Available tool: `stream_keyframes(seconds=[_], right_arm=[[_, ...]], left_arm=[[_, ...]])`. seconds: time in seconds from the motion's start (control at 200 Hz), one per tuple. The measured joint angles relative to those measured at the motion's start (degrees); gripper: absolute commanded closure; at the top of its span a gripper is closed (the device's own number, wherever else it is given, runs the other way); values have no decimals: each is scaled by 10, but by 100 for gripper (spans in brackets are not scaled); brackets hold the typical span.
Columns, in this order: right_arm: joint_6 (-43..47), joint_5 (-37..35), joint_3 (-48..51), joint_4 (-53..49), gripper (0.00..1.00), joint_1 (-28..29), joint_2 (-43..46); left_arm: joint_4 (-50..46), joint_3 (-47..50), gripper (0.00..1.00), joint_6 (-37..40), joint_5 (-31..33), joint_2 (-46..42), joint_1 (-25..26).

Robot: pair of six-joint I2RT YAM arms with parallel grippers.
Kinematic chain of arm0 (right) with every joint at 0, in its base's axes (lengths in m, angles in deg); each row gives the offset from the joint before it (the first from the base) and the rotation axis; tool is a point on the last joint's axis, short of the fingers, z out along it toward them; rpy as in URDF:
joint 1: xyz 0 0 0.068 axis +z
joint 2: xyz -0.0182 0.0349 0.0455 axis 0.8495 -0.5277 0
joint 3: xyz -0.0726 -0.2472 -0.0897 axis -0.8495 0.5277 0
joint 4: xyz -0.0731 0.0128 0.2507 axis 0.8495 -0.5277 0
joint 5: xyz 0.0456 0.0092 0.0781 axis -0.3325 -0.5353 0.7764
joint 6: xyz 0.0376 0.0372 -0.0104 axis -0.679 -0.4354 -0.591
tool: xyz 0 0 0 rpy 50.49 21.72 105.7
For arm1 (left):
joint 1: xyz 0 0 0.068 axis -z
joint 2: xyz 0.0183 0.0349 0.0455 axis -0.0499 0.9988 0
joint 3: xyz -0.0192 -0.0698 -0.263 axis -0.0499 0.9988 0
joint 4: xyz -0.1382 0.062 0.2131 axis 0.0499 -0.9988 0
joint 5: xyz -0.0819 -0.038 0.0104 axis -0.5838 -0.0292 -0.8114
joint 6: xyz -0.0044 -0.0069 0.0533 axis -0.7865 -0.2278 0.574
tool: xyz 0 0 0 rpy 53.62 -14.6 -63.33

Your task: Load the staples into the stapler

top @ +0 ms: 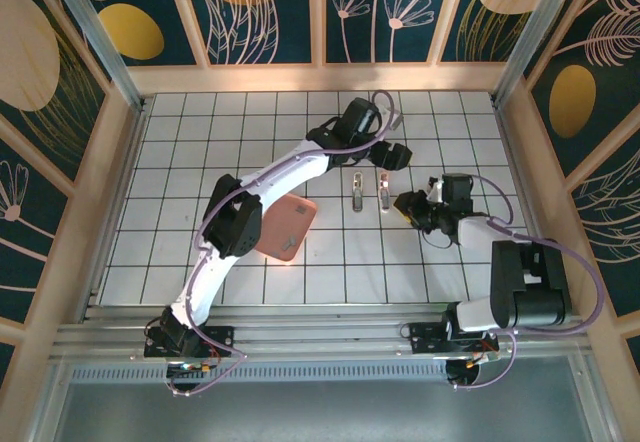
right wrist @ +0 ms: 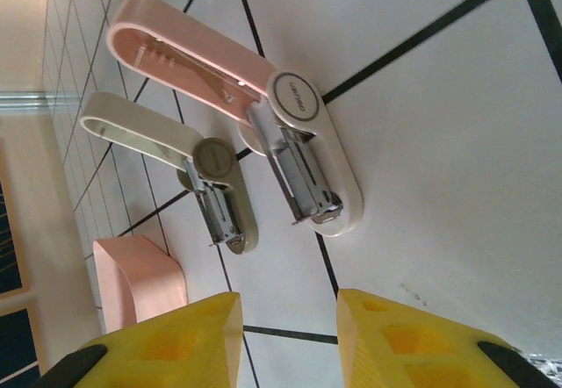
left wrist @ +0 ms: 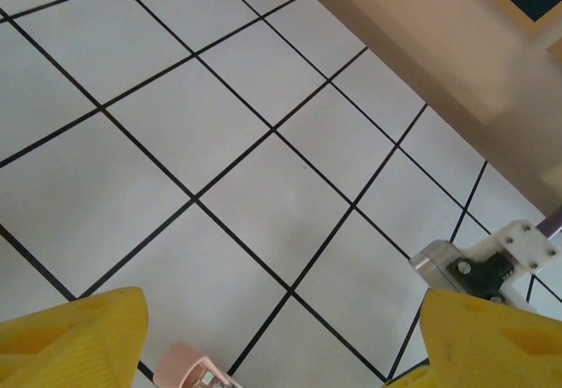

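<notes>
Pink stapler (right wrist: 202,54) lies on the tiled table (right wrist: 457,142) just past my right gripper (right wrist: 290,305). It is hinged wide, with the pink top arm folded back from the white base and the metal magazine (right wrist: 303,177) bare. Loaded or not, too small for me to tell.

The right gripper's yellow fingers (right wrist: 176,335) stand a narrow gap apart. Bare tile and a grid line show between them, and they pinch nothing I can see.

The round white cap (right wrist: 294,98) at the pink stapler's hinge carries dark lettering, turned sideways and too fine for me to read.

Just beside it and a bit farther off is a grey stapler (right wrist: 211,158), also hinged open. It lies roughly parallel to the pink one and is not touching it. Past that I see the pink tray (right wrist: 140,274), apart from both.

In the top view both staplers sit mid-table, side by side. My right gripper is just to their right and my left gripper (top: 393,155) is on their far side, with the left arm (top: 290,167) crossing above the tray's edge.

The left gripper is spread wide. In its wrist view the fingers sit at opposite bottom corners with open tile between them, holding nothing. A pink end piece (left wrist: 189,366) with a small label pokes in at the bottom edge there, and I can't read the label print.
</notes>
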Motion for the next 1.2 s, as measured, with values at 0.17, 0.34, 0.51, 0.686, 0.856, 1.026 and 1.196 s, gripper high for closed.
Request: stream_keyframes(seconds=[0.17,0.34,0.51,0.686,0.856,1.026,1.196], right_arm=[[-6,3,3,13,65,1,-26],[-8,6,3,23,65,5,-43],[-8,7,3,32,65,10,-54],[-8,9,3,37,65,12,-59],[-8,8,3,38,65,15,-63],[-8,8,3,38,66,16,-70],[-8,6,3,38,67,16,-76]], left_arm=[[-12,-27,23,-16,-16,35,0],[-15,-30,24,-29,-26,61,0],[-20,-30,23,-34,-25,69,0],[-21,-37,23,-37,-20,74,0],[-20,-39,22,-37,-15,82,0],[-21,-45,22,-37,-5,95,0],[-21,-46,22,-37,-4,99,0]])
